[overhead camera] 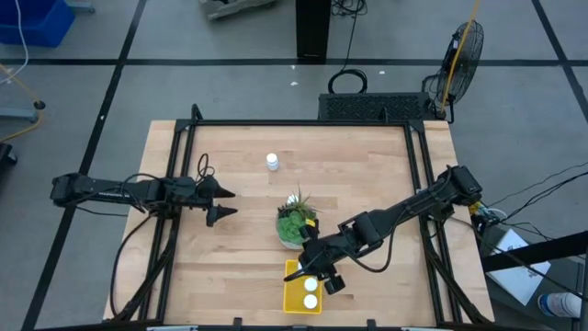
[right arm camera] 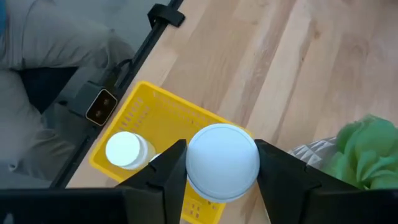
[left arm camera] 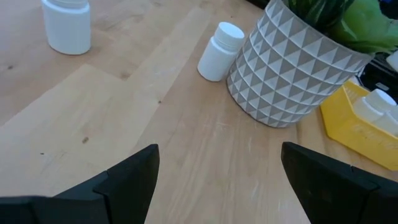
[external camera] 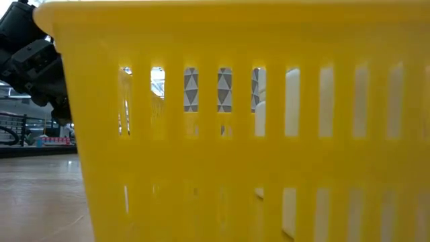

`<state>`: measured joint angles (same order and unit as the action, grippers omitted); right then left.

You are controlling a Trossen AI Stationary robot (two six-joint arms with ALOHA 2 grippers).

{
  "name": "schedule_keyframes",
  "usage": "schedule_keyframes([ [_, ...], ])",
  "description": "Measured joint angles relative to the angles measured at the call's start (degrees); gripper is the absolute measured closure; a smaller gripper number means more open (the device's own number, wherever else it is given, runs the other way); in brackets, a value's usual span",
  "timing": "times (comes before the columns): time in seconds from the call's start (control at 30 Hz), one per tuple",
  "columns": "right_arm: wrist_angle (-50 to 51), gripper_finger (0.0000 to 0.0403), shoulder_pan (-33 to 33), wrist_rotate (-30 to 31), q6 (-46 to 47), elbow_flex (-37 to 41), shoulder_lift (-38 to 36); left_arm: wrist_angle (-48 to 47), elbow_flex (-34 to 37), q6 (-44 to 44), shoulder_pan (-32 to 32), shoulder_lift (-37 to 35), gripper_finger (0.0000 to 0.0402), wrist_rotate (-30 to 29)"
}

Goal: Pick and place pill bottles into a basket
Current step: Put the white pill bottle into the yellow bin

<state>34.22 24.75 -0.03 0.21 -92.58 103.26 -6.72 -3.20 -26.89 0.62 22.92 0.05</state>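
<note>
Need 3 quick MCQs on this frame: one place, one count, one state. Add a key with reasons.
1. Where does the basket sit?
A. beside the plant pot
B. at the table's far edge
C. on the floor

2. How many bottles rest on the bare wood, outside the basket?
A. none
B. two
C. four

3. What is the state of the right hand?
A. open and empty
B. shut on a bottle
C. shut on a leaf

Key:
1 A: the left wrist view shows the yellow basket right next to the pot.
2 B: one bottle stands alone, and another sits upright by the pot.
3 B: its fingers clamp a white-capped bottle above the basket.
</note>
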Motion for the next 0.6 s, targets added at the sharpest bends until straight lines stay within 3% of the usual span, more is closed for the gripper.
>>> schedule_keyframes([
  [0.6, -6.0, 0.0250, 0.5, 0.0, 1.3, 6.8, 0.1, 0.0, 0.0, 0.9, 0.0, 0.0, 0.0062, 0.0],
])
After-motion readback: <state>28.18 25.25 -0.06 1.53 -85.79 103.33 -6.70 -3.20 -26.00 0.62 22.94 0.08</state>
